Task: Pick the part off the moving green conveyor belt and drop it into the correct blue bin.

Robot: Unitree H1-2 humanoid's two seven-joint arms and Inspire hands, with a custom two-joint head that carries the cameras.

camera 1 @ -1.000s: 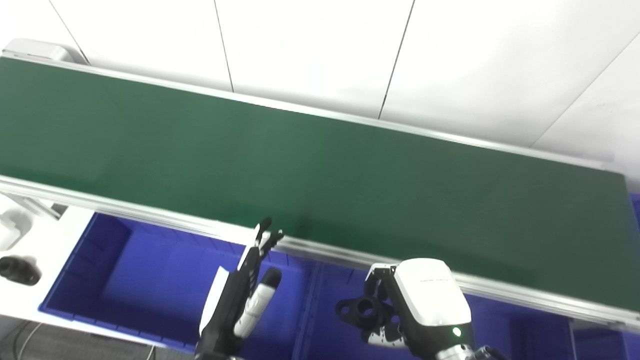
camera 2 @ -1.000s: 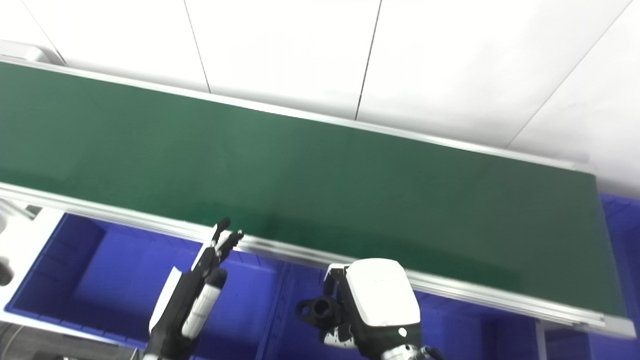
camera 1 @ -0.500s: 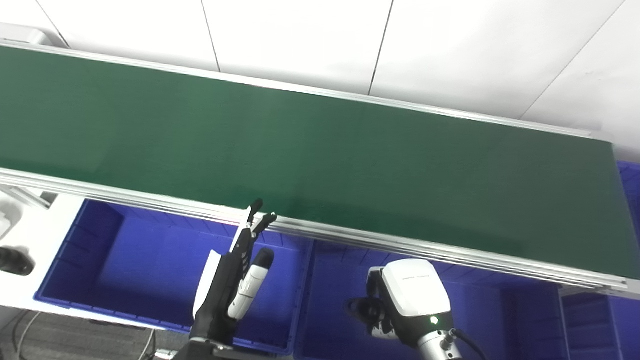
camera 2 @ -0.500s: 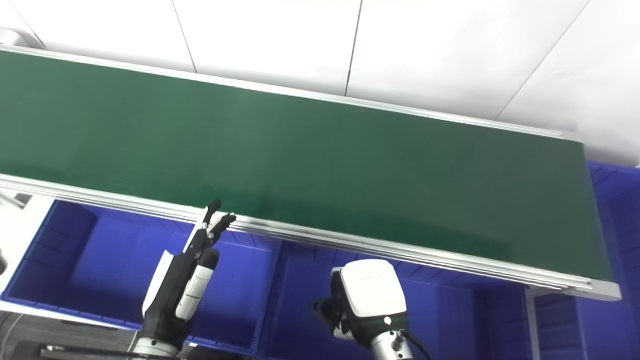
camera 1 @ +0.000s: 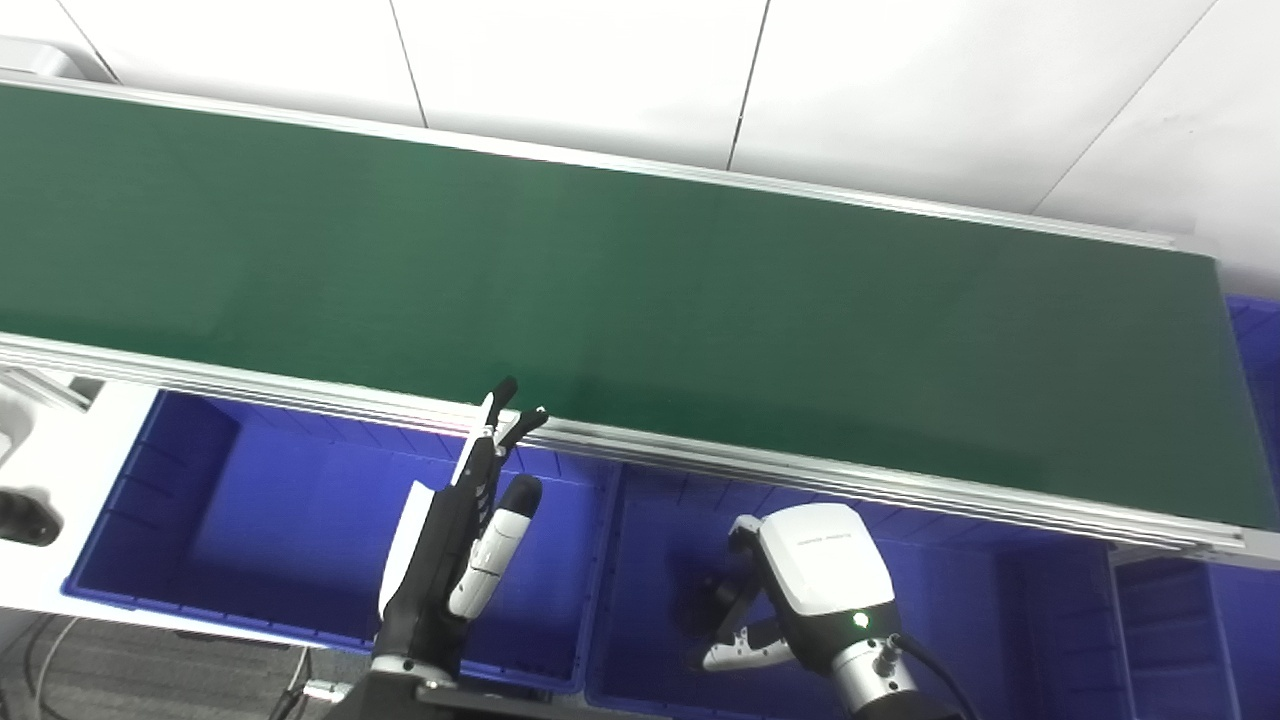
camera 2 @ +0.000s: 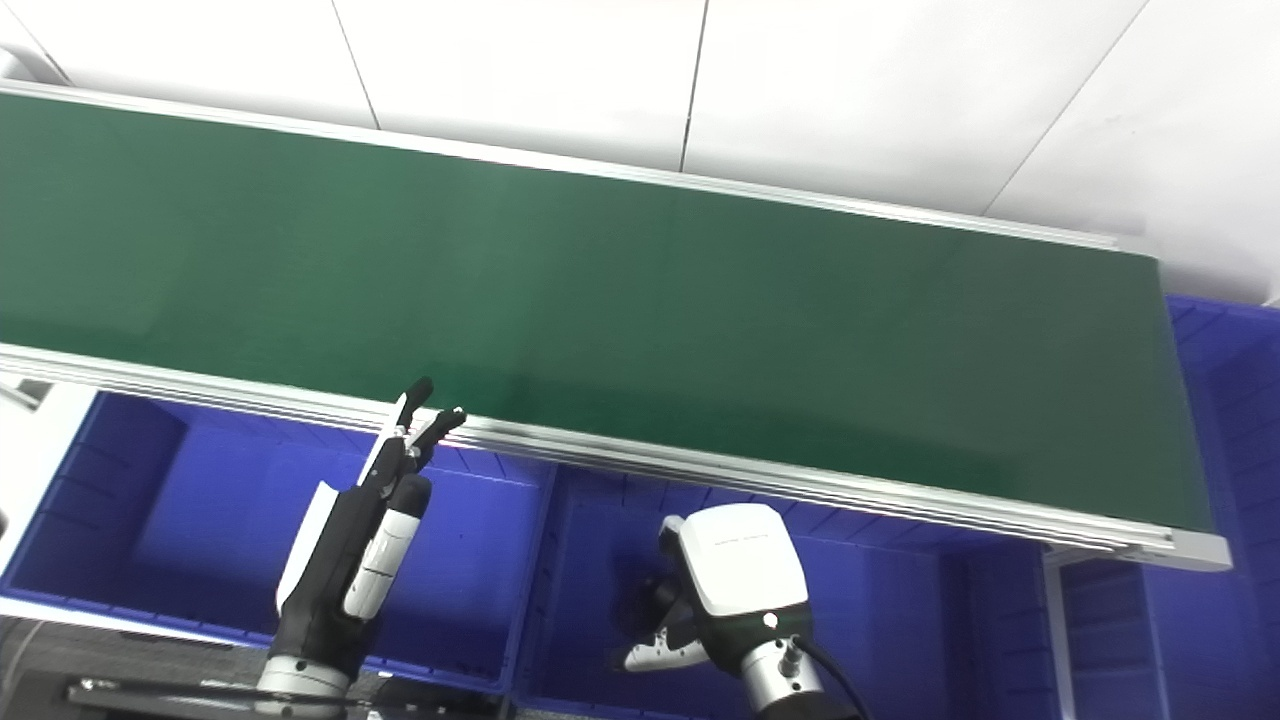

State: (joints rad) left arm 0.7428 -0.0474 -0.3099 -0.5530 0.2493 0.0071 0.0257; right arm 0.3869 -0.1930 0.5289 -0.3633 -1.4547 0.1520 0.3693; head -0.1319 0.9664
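At the far left, a small dark object [camera 1: 22, 517] lies on a white surface [camera 1: 110, 430] beside the left blue bin [camera 1: 230, 520], well apart from the left hand. The left hand [camera 1: 460, 545] is raised over that bin's right part, fingers [camera 1: 497, 402] straight, spread a little and holding nothing, their tips reaching up to the near metal rail of the green conveyor belt [camera 1: 620, 290]. The belt runs across beyond both hands, and no part shows on its surface. To the right of the left hand, past the wall between the bins, the right hand [camera 1: 790, 590] is low inside the middle blue bin [camera 1: 960, 610], its white back facing the camera. Its thumb [camera 1: 742, 652] sticks out to the left, away from the fingers. The black part [camera 1: 712, 598] shows as a dark shape just left of the right hand, against its fingers; whether the hand has hold of it cannot be told. Another blue bin [camera 1: 1250, 600] stands further right, past the belt's end.
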